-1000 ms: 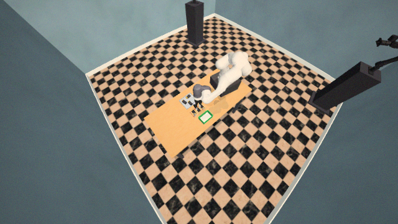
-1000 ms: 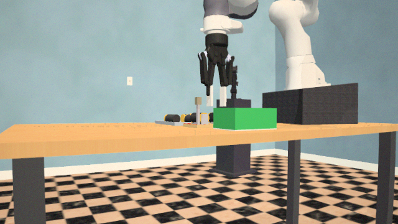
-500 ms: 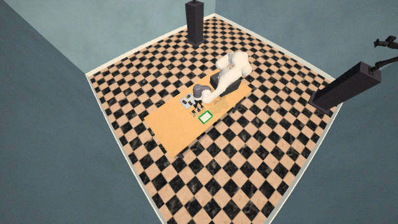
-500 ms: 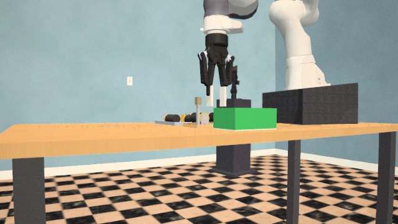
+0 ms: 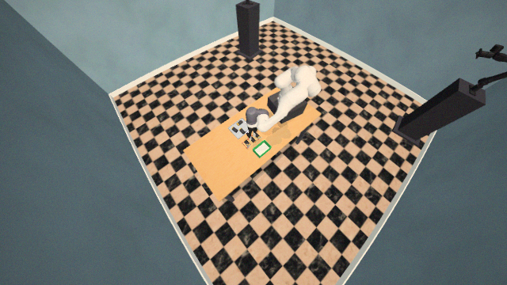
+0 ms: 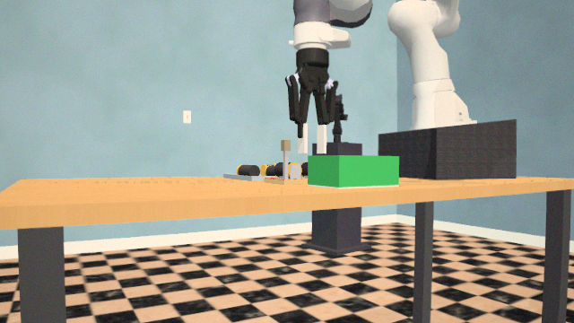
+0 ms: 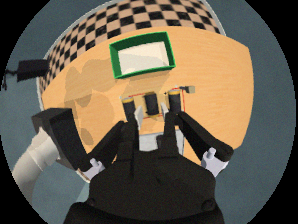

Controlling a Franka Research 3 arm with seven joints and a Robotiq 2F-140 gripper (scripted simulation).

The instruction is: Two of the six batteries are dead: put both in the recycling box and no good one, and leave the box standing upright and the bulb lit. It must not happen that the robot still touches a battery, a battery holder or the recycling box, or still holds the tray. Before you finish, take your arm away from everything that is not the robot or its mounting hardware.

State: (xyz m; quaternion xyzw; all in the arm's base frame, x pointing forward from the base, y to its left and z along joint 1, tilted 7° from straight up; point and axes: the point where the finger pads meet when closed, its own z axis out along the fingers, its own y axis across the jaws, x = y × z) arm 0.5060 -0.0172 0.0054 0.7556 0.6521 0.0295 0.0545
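The recycling box (image 5: 257, 153) (image 6: 354, 171) (image 7: 114, 62), green-walled and pale inside, was seen standing upright on the table (image 5: 222, 170) (image 6: 134, 193) (image 7: 220, 65), near one long edge, with a narrow margin of wood left between its outer wall and that edge. On its inward side, just beside it, the wired holder (image 7: 141, 126) was set, and three dark batteries (image 7: 151, 105) were carried there side by side. Farther from the box, past the holder, three more batteries (image 5: 235, 129) (image 6: 248, 170) were spread on the grey tray (image 5: 238, 135) (image 6: 244, 178) (image 7: 152, 142), so that all six were found outside the box. A slim post topped by a tan block (image 6: 285, 145) (image 7: 190, 89) was raised near the box; whether any bulb was lit could not be told. The gripper (image 5: 252, 132) (image 6: 312, 145) (image 7: 151, 109) was held pointing down over the holder, near the box, its fingers parted partway and nothing gripped. Room was left between the pale fingertips and the batteries below. Toward the table end away from the arm's dark pedestal (image 5: 301, 112) (image 6: 475, 152) (image 7: 47, 120), a broad run of wood was left beyond the box.
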